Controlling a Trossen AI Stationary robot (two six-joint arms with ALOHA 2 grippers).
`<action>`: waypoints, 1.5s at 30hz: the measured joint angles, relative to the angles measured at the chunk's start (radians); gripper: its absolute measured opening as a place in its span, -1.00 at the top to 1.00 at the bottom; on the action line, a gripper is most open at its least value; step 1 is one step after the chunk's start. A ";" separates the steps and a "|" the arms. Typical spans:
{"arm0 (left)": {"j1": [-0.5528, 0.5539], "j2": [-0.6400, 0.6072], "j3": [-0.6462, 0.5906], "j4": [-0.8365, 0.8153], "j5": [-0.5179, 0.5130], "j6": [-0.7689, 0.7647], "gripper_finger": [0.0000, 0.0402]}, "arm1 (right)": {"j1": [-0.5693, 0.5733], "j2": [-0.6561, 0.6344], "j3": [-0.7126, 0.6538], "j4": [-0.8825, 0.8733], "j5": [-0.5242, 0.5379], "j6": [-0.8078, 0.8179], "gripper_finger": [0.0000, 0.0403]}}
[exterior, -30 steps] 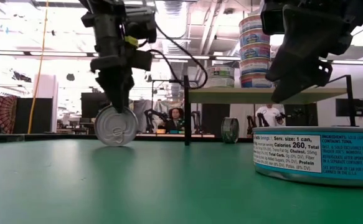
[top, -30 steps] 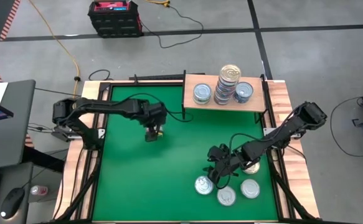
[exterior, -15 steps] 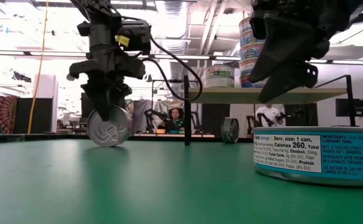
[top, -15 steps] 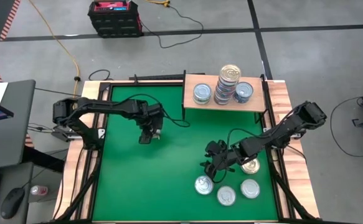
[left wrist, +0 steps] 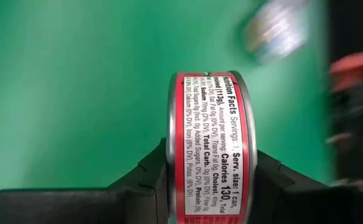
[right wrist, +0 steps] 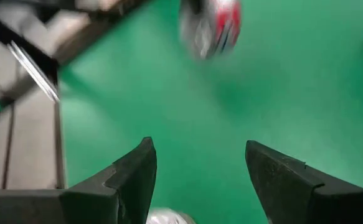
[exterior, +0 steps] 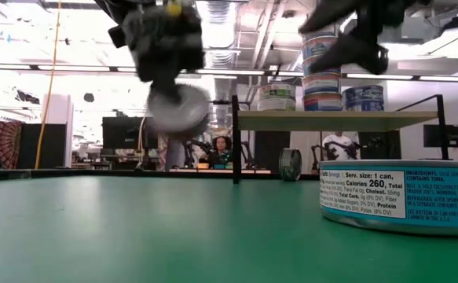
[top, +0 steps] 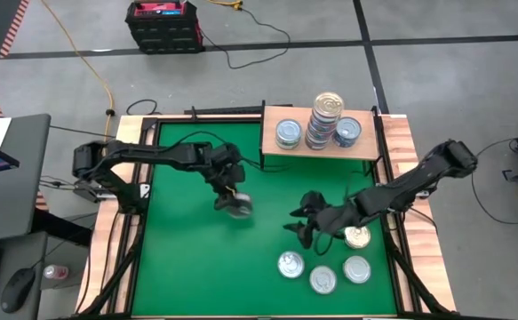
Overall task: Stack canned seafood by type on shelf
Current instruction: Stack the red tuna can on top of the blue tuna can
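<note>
The left gripper (left wrist: 209, 180) has its jaws closed on the 2 flat faces of a red-labelled can (left wrist: 209, 146), held on edge so the nutrition print on its side faces the wrist camera. In the high view this gripper (top: 234, 197) hangs over the middle of the green desk (top: 187, 258), and in the low view the can (exterior: 178, 108) is clear of the surface, lifted well above it. The right gripper (right wrist: 197, 180) holds nothing, its jaws spread wide above the desk; from above it (top: 305, 222) sits right of centre, pointing towards the left arm. Just beside and below it in the high view lie 4 loose tins: a gold-lidded one (top: 358, 236) near the right arm, and 3 silver-lidded ones (top: 322, 279) in a cluster near the front edge. The shelf (top: 287, 148) stands at the back right of the desk, carrying a single tin (top: 287, 132) on its left, a tall stack of tins (top: 326, 119) in the middle and a blue-labelled tin (top: 348, 130) on the right. In the low view a large blue-labelled tin (exterior: 405, 196) rests in the near right foreground.
</note>
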 joint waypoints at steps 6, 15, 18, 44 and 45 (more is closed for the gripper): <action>-0.073 -0.007 0.002 0.371 0.031 -0.223 0.36 | 0.026 -0.171 -0.024 -0.004 0.109 -0.020 -0.34; -0.092 0.002 0.001 0.874 -0.049 -0.556 0.33 | 0.074 -0.341 -0.122 0.074 0.197 0.045 -0.34; -0.089 0.002 0.001 1.009 -0.076 -0.665 0.32 | 0.062 -0.348 -0.122 0.165 0.215 0.020 -0.35; -0.080 0.003 0.002 1.151 -0.216 -1.102 0.34 | -0.113 -0.348 -0.122 0.426 0.041 0.106 -0.35; -0.083 0.003 0.002 1.151 -0.227 -1.097 0.35 | -0.115 -0.348 -0.122 0.426 0.040 0.107 -0.35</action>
